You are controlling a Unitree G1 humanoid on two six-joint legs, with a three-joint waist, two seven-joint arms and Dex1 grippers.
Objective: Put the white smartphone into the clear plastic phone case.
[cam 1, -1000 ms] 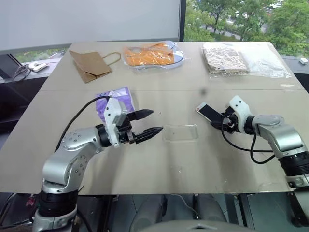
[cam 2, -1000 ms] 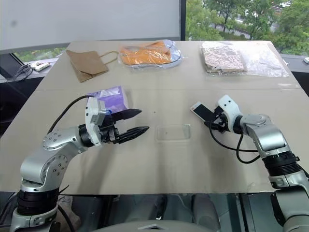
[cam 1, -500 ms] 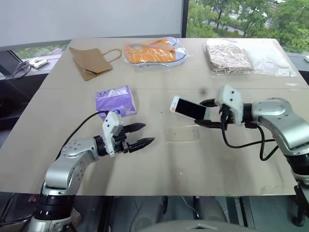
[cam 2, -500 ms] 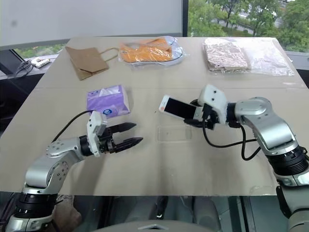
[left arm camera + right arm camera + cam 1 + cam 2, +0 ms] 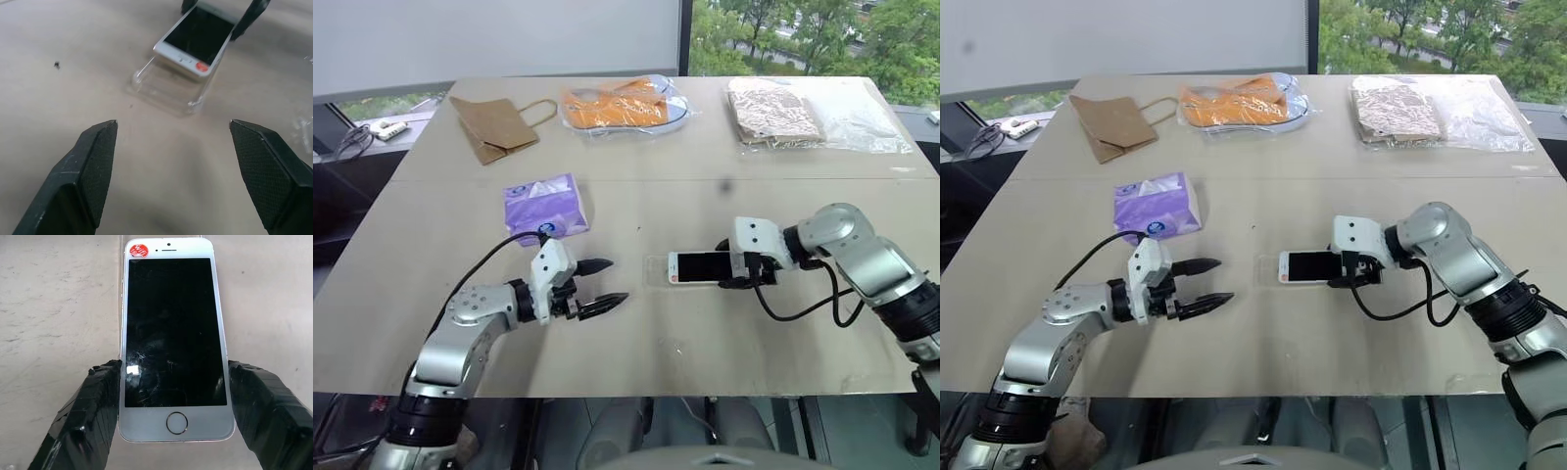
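The white smartphone [image 5: 698, 266] is screen up, with a red sticker at its far end. My right gripper [image 5: 732, 270] is shut on its home-button end, one black finger [image 5: 93, 406] on each long side. The phone hangs low over the clear plastic phone case [image 5: 164, 90], which lies flat on the table and juts out past the phone's sticker end. Whether phone and case touch I cannot tell. My left gripper [image 5: 613, 282] is open and holds nothing, just above the table to the left of the case and pointing at it.
A purple tissue pack [image 5: 546, 208] lies behind the left gripper. At the back of the table are a brown paper bag [image 5: 494, 127], an orange item in a clear bag [image 5: 622, 106] and clear bags with patterned contents [image 5: 803, 116].
My right gripper has swung left and down with the phone, turning it from tilted in the air to flat, screen up, over the case. The left gripper has sunk toward the table.
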